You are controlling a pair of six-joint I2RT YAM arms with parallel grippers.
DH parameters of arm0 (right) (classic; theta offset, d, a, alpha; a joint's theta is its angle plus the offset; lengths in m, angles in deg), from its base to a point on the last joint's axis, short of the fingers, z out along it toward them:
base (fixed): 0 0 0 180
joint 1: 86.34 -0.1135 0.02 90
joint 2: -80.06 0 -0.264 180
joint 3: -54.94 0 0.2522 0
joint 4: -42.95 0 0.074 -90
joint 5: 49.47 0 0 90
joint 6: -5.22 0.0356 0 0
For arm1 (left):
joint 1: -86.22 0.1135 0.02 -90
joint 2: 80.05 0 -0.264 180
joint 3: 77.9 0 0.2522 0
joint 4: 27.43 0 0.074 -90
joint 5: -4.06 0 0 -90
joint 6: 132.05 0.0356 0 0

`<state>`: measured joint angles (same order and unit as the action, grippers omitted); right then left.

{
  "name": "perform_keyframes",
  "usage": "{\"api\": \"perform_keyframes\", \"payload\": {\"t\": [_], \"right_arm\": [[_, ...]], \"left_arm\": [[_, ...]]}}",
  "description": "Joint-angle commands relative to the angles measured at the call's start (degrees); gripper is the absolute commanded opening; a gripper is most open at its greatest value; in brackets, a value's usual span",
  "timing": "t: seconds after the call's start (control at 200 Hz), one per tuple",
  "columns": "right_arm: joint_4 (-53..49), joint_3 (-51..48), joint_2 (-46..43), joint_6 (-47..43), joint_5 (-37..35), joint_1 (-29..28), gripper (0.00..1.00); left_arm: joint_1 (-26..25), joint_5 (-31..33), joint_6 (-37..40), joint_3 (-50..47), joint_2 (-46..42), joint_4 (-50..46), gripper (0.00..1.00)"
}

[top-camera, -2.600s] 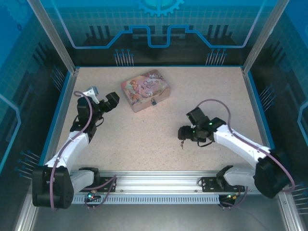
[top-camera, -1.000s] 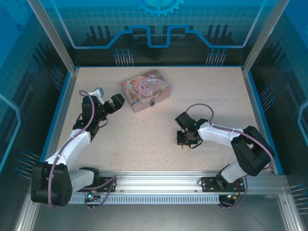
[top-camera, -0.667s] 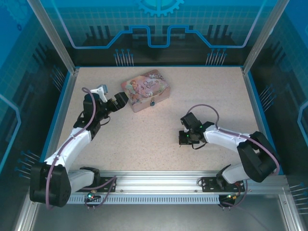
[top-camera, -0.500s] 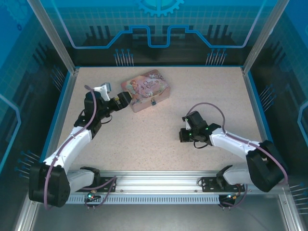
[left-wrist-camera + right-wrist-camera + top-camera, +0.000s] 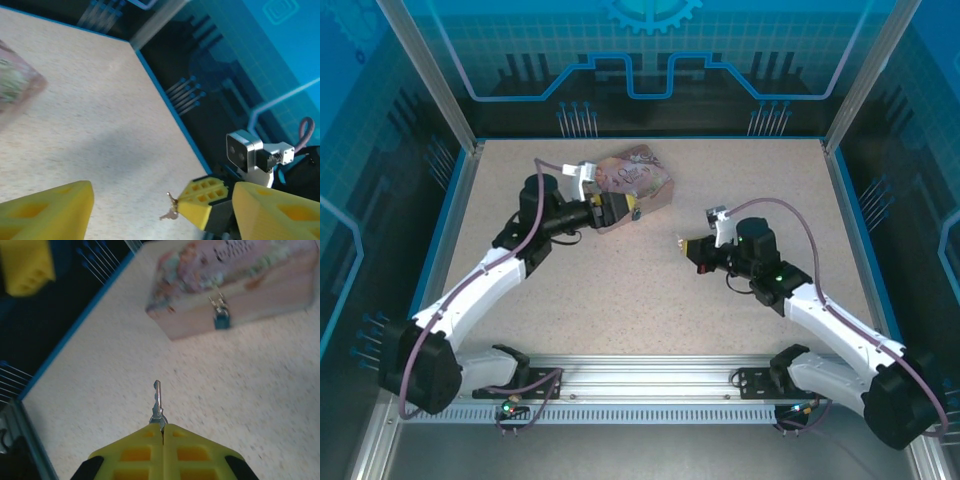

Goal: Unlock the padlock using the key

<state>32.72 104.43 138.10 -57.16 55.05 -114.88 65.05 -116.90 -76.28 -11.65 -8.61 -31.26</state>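
The pink box (image 5: pixel 235 285) lies ahead in the right wrist view, with the small blue padlock (image 5: pixel 222 320) hanging from its front clasp. My right gripper (image 5: pixel 162 429) is shut on the head of the key (image 5: pixel 158 402), whose blade points toward the box. From above, that right gripper (image 5: pixel 688 244) hovers right of the pink box (image 5: pixel 640 175) with the key (image 5: pixel 678 243) at its tip. My left gripper (image 5: pixel 623 210) hovers above the box's front. Its yellow fingers (image 5: pixel 45 210) stand apart with nothing between them, and the key (image 5: pixel 171 209) shows beyond.
The blue-edged table rim (image 5: pixel 650 138) and transparent walls close off the back and sides. Speckled tabletop (image 5: pixel 620 300) lies open between the arms and in front of the box. The right arm's wrist camera (image 5: pixel 245 152) faces my left gripper.
My left arm has swung right to the box's front, and its jaws have narrowed somewhat. My right gripper has lifted off the table with the key and turned toward the box.
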Motion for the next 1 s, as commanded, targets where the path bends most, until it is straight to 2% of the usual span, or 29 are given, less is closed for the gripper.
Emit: {"api": "perform_keyframes", "payload": {"t": [0.0, 0.21, 0.565, 0.725, 0.89, 0.97, 0.995], "right_arm": [[8.06, 1.66, -0.82, 2.54, 3.18, 0.54, 0.00], [13.00, 2.46, -0.56, 5.42, 4.13, 0.04, 0.00], [15.02, 2.45, -0.47, 6.76, 4.76, -1.00, 0.01], [14.42, 2.42, -0.56, 6.75, 4.68, -1.08, 0.01], [13.42, 2.60, -0.80, 6.28, 5.02, -1.02, 0.02], [12.22, 3.64, -0.93, 5.90, 8.07, 0.57, 0.06], [10.87, 3.69, -1.00, 6.38, 9.97, 1.78, 0.09]], "left_arm": [[-3.08, -3.59, -3.66, 2.30, 3.02, 5.09, 0.68], [-7.52, -4.09, -6.52, 3.99, 8.28, 10.48, 0.56], [-10.81, -4.80, -7.90, 5.25, 13.31, 13.68, 0.46], [-11.20, -5.21, -8.61, 5.78, 14.49, 15.20, 0.31], [-11.35, -4.99, -8.31, 5.87, 14.49, 15.47, 0.11], [-11.32, -4.52, -7.92, 5.63, 13.92, 15.73, 0.00], [-11.36, -4.14, -7.74, 5.53, 13.61, 15.77, 0.00]]}}
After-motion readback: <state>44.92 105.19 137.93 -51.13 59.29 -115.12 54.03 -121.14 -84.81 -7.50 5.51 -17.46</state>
